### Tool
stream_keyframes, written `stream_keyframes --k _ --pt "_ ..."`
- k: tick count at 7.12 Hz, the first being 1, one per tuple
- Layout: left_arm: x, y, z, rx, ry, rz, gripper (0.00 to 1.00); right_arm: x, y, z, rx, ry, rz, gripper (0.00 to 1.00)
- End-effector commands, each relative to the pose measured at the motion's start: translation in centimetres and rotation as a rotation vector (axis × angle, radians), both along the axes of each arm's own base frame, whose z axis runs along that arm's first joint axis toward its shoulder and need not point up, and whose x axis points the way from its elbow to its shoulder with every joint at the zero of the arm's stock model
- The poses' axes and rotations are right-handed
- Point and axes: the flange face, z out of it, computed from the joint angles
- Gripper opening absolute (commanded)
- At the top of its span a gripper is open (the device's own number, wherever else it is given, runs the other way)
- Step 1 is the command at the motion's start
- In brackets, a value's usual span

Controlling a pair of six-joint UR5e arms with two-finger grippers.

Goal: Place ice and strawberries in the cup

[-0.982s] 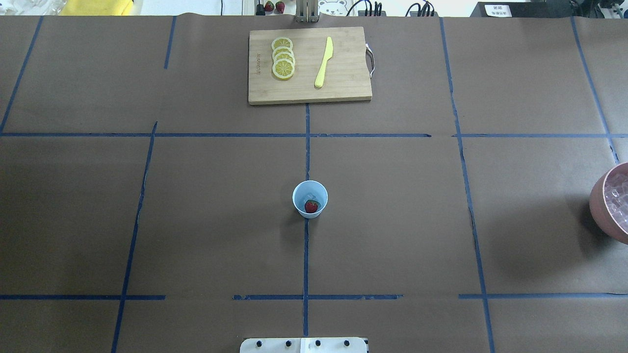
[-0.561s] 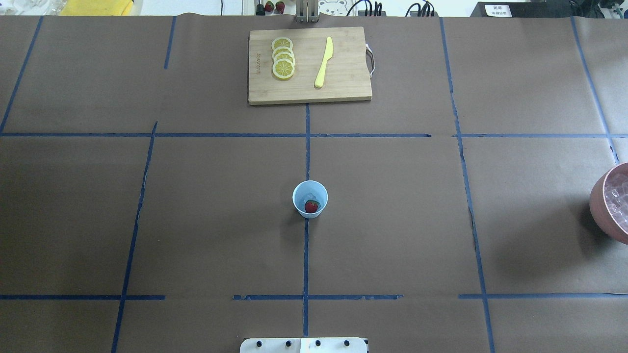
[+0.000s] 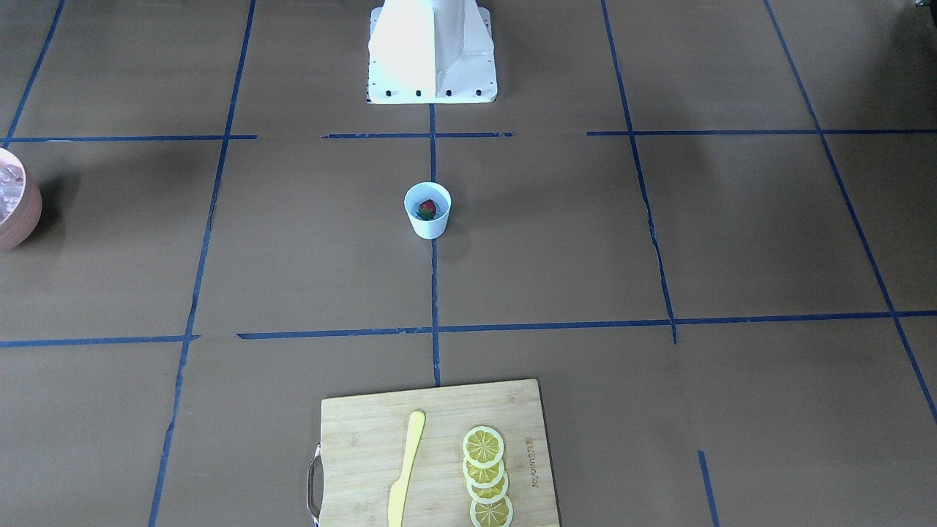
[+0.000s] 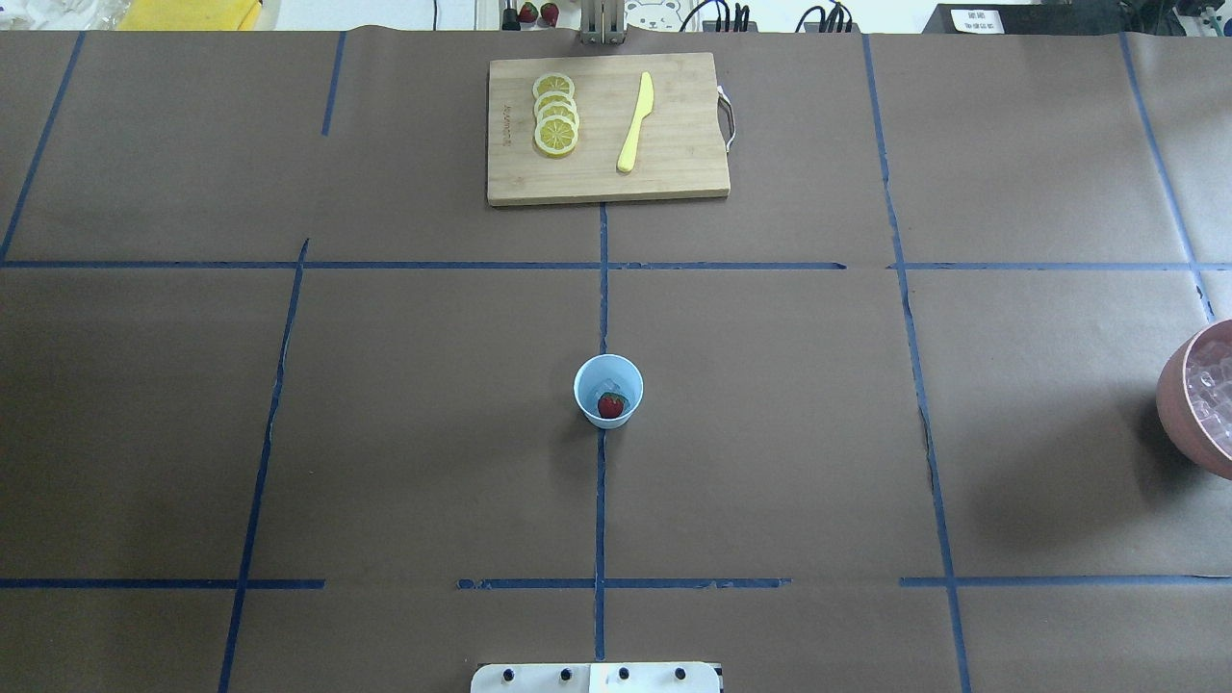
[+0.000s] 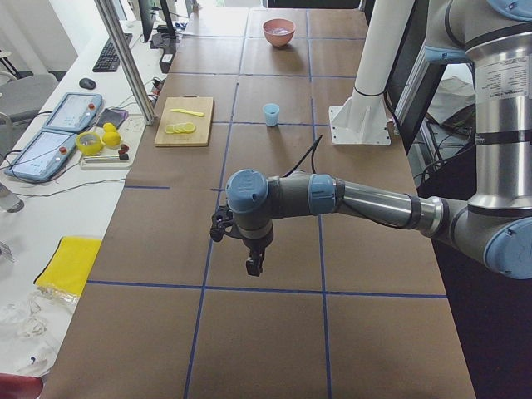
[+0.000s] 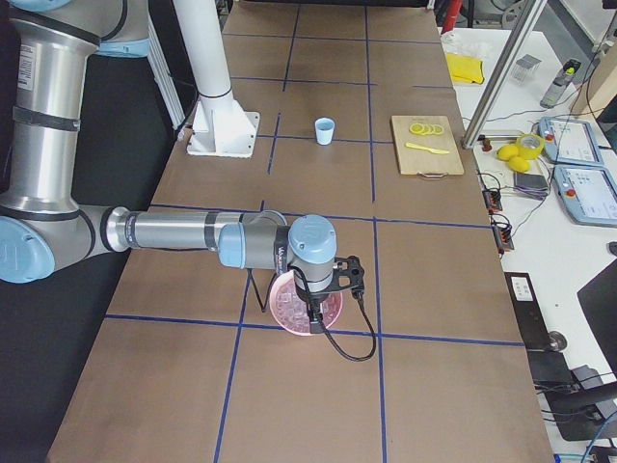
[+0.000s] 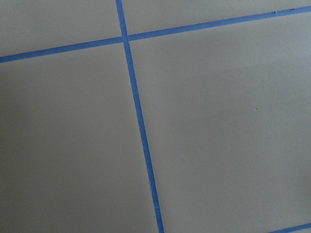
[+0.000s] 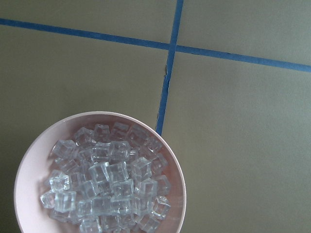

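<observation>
At the middle of the table, the cup (image 4: pixel 608 390) stood upright on a blue tape line (image 4: pixel 602 500). The strawberry (image 4: pixel 610 405) lay inside it, with what looked like a pale cube next to the berry, too faint to be sure of. My right gripper (image 6: pixel 316 311) hung over the pink-brown bowl (image 8: pixel 24 174) at the table's right end, and my wrist camera looked straight down on the ice (image 8: pixel 107 184) heaped in it. I could not tell whether that gripper was spread or closed. My left gripper (image 5: pixel 252 264) hovered over brown paper, well apart from the cup, its state equally unclear. Across the table, a cutting board (image 4: pixel 674 183) carried lemon slices (image 4: pixel 556 115) and a yellow knife (image 4: pixel 635 122).
</observation>
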Motion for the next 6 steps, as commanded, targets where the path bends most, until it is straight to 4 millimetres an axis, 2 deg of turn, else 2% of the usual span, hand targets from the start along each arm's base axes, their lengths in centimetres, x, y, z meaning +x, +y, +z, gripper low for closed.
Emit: stream_keyframes --k 1,6 --pt "0.06 -0.12 -0.09 0.002 0.000 0.002 1.00 -0.24 -0.15 -0.24 0.000 -0.002 -0.001 1.00" --pt "0.08 0.06 -0.08 -0.001 0.002 -0.001 1.00 -0.57 -0.40 -0.34 0.001 -0.003 -0.008 1.00"
